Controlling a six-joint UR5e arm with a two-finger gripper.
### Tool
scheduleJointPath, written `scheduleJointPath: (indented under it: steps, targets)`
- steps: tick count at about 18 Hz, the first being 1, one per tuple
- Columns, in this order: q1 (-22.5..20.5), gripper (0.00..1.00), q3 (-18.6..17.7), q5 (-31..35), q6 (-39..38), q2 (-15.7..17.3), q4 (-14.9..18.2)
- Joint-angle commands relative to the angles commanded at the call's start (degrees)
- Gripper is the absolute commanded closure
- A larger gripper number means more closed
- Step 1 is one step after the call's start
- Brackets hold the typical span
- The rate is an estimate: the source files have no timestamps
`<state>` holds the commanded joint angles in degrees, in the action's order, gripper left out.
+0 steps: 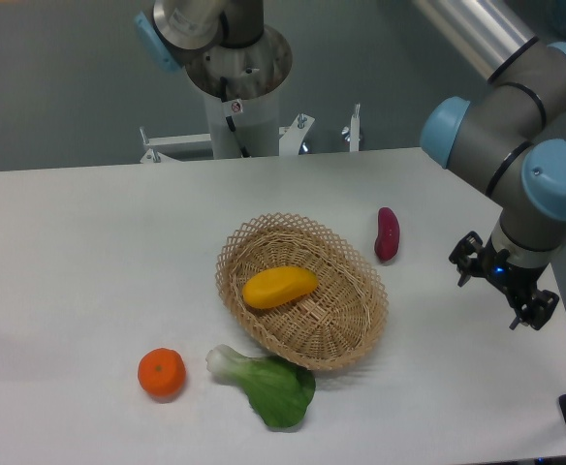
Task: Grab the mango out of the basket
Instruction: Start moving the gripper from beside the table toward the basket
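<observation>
A smooth yellow-orange mango (279, 287) is seen lying inside the tan woven wicker basket (346, 339), while the black two-finger gripper (504, 282), its jaws fully open, is held well apart, nothing yet grasped

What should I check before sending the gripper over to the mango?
1. Mango lies in the basket, uncovered from above: ok.
2. Nothing else inside the basket with it: ok.
3. Gripper holds nothing: ok.
4. Gripper over the mango: not ok; it hangs off to the right of the basket, past the sweet potato.
5. Jaws open wide enough: ok, they are fully open.
6. Tangerine and bok choy outside the basket: ok.
</observation>
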<state>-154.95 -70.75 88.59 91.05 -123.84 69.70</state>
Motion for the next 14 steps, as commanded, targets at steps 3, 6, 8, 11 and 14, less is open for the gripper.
scheduleJointPath:
  steps: [3,6,8,11,14]
  targets:
    - [0.0,0.0,-0.09,-0.09,0.0,0.0,0.0]
    - [0.09,0.0,-0.35,-0.26,-0.61,0.09,0.0]
    - [0.26,0.0,-1.05,-0.53,-0.96,0.35,-0.09]
    - [1.14,0.0,-1.32,-0.79,-7.26,0.44,-0.26]
    - [2.1,0.0,-1.41,-1.49,-12.39,0.53,-0.35]
